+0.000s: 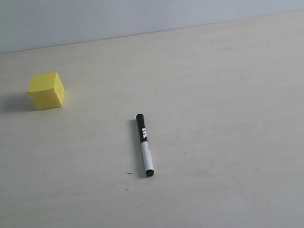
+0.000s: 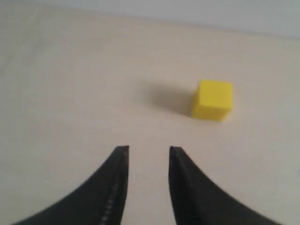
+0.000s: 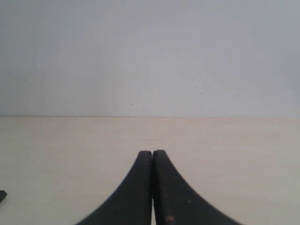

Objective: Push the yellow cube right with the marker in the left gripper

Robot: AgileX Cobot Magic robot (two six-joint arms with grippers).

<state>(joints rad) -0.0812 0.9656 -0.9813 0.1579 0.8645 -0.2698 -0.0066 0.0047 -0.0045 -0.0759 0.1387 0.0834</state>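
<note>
Bright, diffuse light fills the exterior view, leaving the pale wood-grain table (image 1: 222, 112) slightly washed out. The small matte bright-yellow cube (image 1: 46, 91) throws a soft, wide shadow to its left there, and the slim black-and-white marker (image 1: 144, 144) a thin faint one along its left edge, so light arrives from the right. The left wrist view is soft throughout: the cube's edges are fuzzy, and the black jaws of the left gripper (image 2: 149, 150), close to the lens, are blurred. In the right wrist view the jaws of the right gripper (image 3: 152, 153) read dark, nearly featureless, against the pale table top.
</note>
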